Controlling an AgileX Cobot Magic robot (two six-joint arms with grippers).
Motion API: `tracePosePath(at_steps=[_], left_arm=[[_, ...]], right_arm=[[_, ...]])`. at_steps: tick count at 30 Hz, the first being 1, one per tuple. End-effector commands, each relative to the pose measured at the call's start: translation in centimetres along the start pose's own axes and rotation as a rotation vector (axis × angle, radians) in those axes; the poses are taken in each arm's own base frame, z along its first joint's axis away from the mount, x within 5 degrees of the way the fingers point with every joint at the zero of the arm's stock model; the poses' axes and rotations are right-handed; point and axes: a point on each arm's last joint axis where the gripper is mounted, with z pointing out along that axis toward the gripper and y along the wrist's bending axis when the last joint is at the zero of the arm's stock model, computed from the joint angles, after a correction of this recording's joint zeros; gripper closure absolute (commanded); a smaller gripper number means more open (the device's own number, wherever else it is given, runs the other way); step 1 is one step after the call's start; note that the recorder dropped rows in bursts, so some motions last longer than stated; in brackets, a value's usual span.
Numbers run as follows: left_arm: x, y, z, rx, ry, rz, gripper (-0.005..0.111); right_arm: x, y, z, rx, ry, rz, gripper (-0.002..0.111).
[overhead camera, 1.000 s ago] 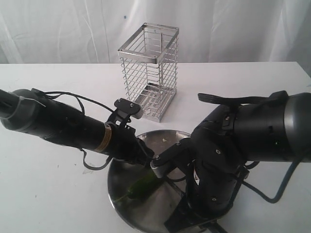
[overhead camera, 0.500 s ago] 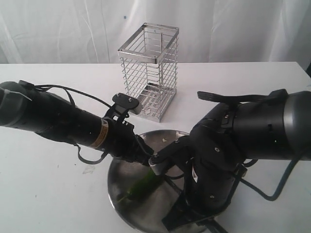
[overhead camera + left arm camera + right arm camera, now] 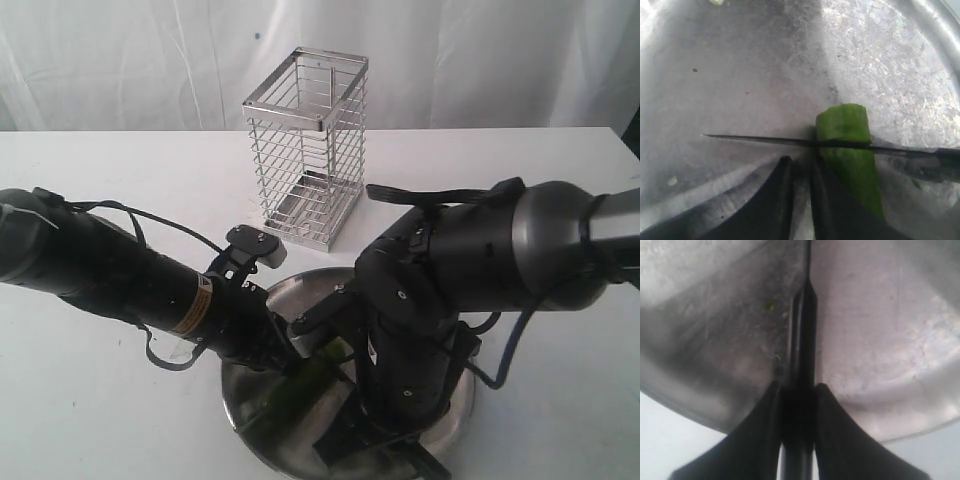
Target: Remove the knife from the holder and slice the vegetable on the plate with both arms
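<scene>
The green vegetable (image 3: 844, 125) lies on the steel plate (image 3: 740, 75), and the knife (image 3: 765, 140) blade crosses it edge-down near its blunt end. My left gripper (image 3: 800, 162) stands nearly shut, with only bare plate in the narrow gap. One of its fingers (image 3: 827, 200) lies against the vegetable. My right gripper (image 3: 798, 386) is shut on the black handle of the knife (image 3: 801, 340), whose blade runs out over the plate (image 3: 880, 315). In the exterior view both arms crowd over the plate (image 3: 262, 440), the vegetable (image 3: 305, 378) shows between them, and the holder (image 3: 310, 150) stands behind.
The wire holder stands upright on the white table (image 3: 100, 420), just behind the plate. A white curtain closes the back. Small green scraps (image 3: 769, 304) lie on the plate. The right arm's bulk (image 3: 470, 280) covers the plate's right half.
The left arm has shifted a little over the plate. The right arm has swung left across the plate, bringing the knife with it.
</scene>
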Motion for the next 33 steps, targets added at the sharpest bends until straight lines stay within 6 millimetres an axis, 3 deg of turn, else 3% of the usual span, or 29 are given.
tracePosePath(at_steps=[1, 13, 24, 33], left_arm=[[0.1, -0.2, -0.1, 0.017, 0.006, -0.001, 0.087], [-0.4, -0.2, -0.8, -0.031, -0.020, 0.017, 0.087], [-1.4, -0.6, -2.1, -0.056, -0.064, 0.038, 0.087], [-1.5, 0.5, -2.2, -0.182, -0.071, 0.036, 0.087]], right_arm=[[-0.4, 0.0, 0.0, 0.005, 0.017, -0.019, 0.108], [-0.2, 0.0, -0.1, 0.009, 0.040, -0.033, 0.108], [-1.5, -0.1, -0.2, 0.032, 0.041, -0.053, 0.108], [-1.2, -0.1, -0.1, 0.036, 0.068, -0.053, 0.108]])
